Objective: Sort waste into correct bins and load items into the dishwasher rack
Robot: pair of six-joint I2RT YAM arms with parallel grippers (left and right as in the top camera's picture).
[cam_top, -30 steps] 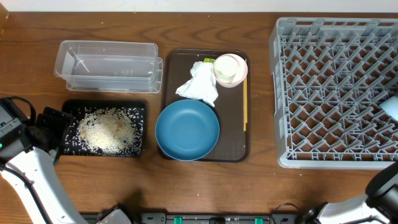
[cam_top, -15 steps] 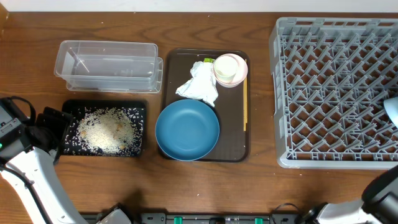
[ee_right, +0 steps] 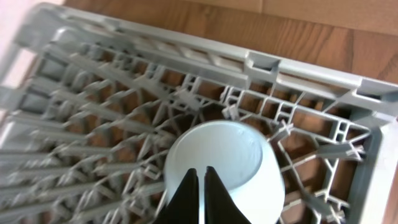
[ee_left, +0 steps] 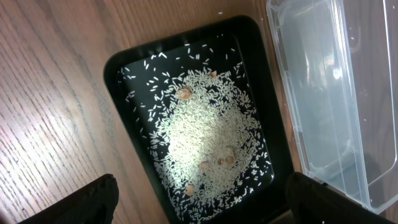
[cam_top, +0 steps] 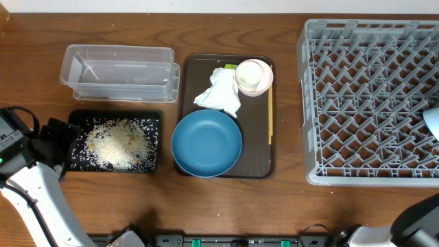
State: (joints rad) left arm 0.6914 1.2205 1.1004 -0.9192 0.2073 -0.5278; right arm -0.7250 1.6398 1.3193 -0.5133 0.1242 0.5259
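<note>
My left gripper [ee_left: 202, 205] hangs wide open, with the black tray [ee_left: 121, 87] of loose white rice grains [ee_left: 205, 137] directly beneath it. My right gripper [ee_right: 199, 186] appears shut and empty, with the small light-blue bowl [ee_right: 230, 155] just ahead, in the dishwasher rack [ee_right: 93, 124]. If I leave it tilted, I judge it could perch on the pegs and tip.

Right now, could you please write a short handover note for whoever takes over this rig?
Left gripper open, above the rice in the black tray. Right gripper shut and empty, above the small light-blue bowl in the right side of the rack. Clear tub looks empty. Rice not yet binned. Left: napkin, wrapper, pink cup, blue bowl, chopsticks, all on the brown tray.
</note>
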